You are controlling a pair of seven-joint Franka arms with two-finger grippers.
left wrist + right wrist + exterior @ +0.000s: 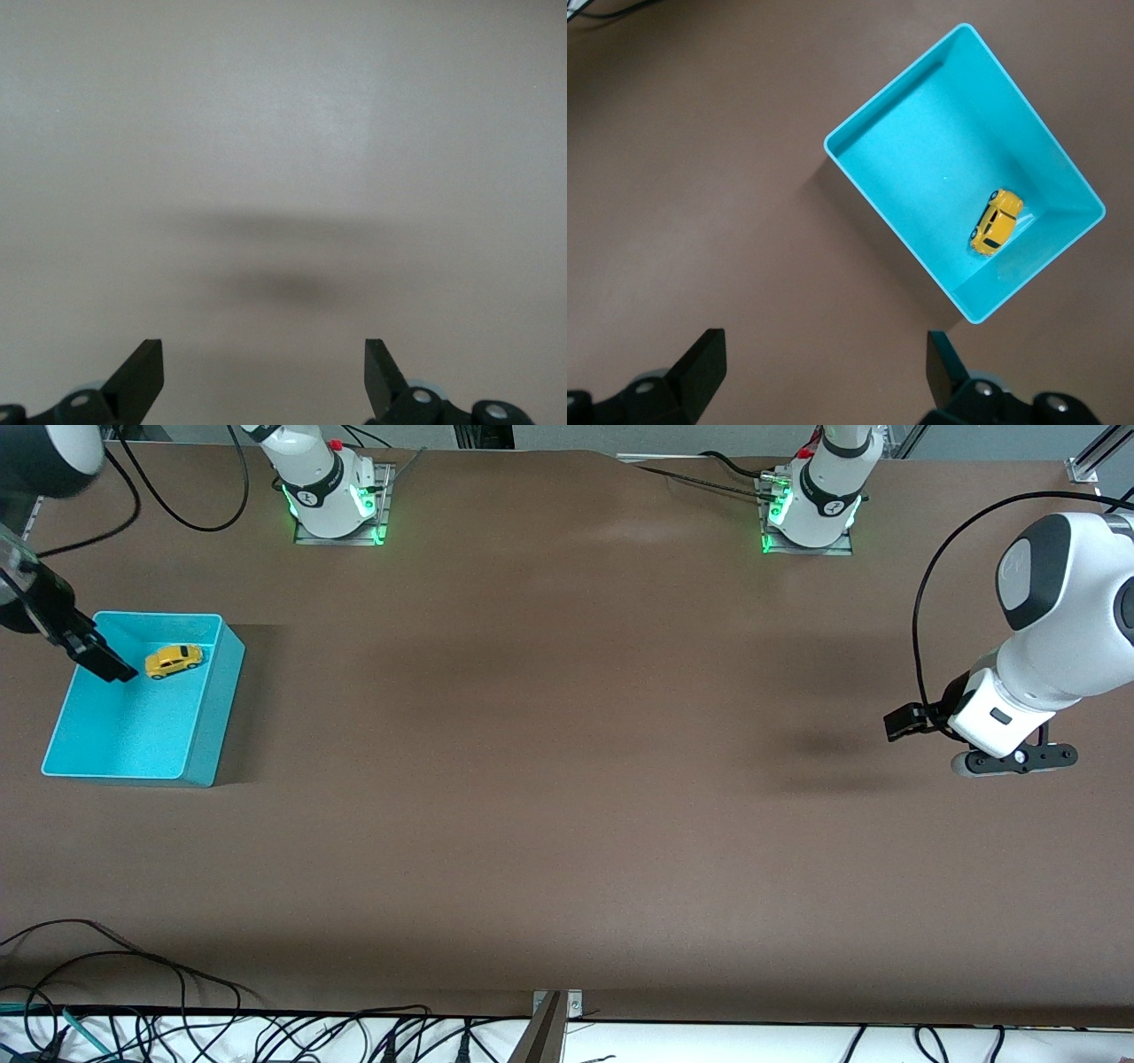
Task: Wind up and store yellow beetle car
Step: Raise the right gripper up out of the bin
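One broad matte brown table (567,779) carries a single rectangular turquoise bin (213,717) of smooth plastic at the right arm's end. One rounded, glossy yellow car (174,660) sits on its wheels inside the bin. The right gripper (824,372) hangs over the table beside the bin, fingers spread, empty. The left gripper (264,376) waits over bare table, fingers apart, holding nothing

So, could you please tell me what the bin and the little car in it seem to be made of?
The turquoise bin looks like moulded plastic: one even colour, thin walls, rounded corners, a soft sheen. The yellow car has a glossy painted shell with dark windows; whether it is plastic or metal I cannot tell.
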